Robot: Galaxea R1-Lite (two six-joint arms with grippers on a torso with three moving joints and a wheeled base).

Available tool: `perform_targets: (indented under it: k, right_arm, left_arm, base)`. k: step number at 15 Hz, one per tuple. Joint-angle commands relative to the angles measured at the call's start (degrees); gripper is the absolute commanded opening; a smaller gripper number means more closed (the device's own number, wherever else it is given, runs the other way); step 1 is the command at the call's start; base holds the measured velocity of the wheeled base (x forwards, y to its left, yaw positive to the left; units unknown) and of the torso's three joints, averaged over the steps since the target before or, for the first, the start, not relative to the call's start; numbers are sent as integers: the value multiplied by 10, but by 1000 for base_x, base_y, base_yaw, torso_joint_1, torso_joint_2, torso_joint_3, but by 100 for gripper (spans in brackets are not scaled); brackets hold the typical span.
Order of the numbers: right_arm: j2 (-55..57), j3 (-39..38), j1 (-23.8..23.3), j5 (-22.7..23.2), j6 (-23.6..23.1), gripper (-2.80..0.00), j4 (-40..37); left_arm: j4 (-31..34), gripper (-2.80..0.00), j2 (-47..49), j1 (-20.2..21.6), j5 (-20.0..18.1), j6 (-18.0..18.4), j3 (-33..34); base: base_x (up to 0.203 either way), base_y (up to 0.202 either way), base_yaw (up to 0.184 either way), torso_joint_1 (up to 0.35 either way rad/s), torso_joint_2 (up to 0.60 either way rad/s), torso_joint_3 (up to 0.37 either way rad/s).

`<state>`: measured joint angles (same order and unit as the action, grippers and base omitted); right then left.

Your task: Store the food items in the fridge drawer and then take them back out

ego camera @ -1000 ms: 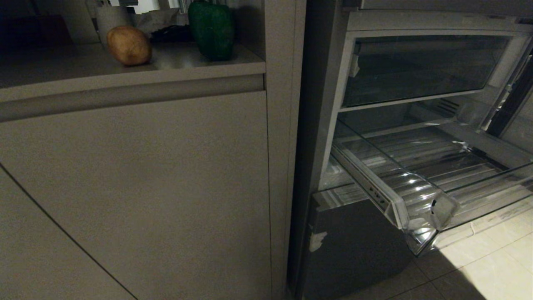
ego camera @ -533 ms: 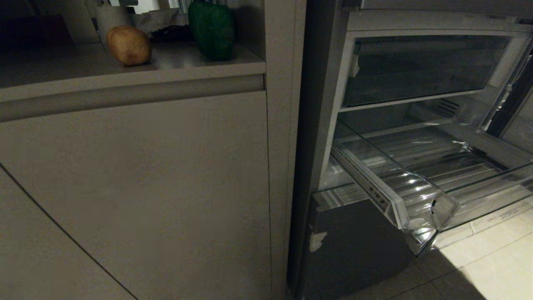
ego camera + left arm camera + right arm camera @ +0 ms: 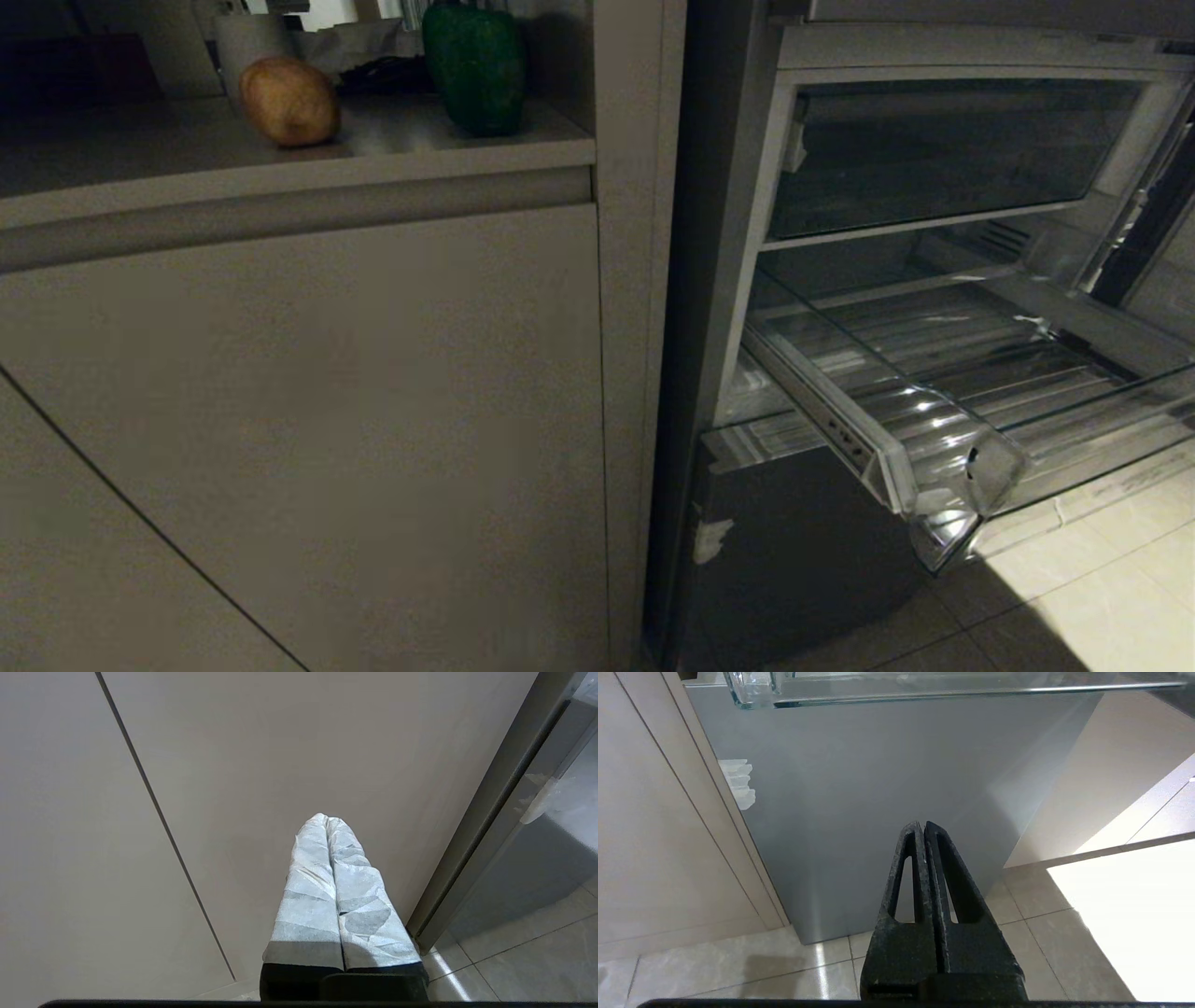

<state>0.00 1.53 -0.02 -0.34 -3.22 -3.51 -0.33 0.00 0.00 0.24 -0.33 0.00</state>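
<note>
Both hands empty, food waiting on the counter

The potato point(image 3: 288, 101) and pepper point(image 3: 474, 67) sit on the counter point(image 3: 168, 149), left of the open drawer point(image 3: 934, 392). My left gripper point(image 3: 327, 820) and right gripper point(image 3: 923, 825) hang low, pressed closed on nothing. I'd spread wide, cup the potato's middle, then clear the drawer's lip.

We lose the fridge drawer point(image 3: 934, 411) past the right edge, green pepper point(image 3: 473, 65) top cropped, clutter behind the potato point(image 3: 288, 101) indistinct.
</note>
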Motion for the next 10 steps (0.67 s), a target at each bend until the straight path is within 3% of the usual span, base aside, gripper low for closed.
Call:
perform_targets:
  k: [1,2,7,10]
  right_arm:
    - [0,-21,0,0,-2,-280,63]
    - [0,-34,0,0,-4,-280,91]
    - [0,-34,0,6,-10,-280,80]
    - [0,-34,0,3,22,-280,82]
  left_arm:
    - [0,-280,1,0,0,0,0]
    - [0,-280,1,0,0,0,0]
    - [0,-280,1,0,0,0,0]
    - [0,-280,1,0,0,0,0]
  base:
    - [0,0,0,0,0,0]
    - [0,0,0,0,0,0]
    - [0,0,0,0,0,0]
    - [0,0,0,0,0,0]
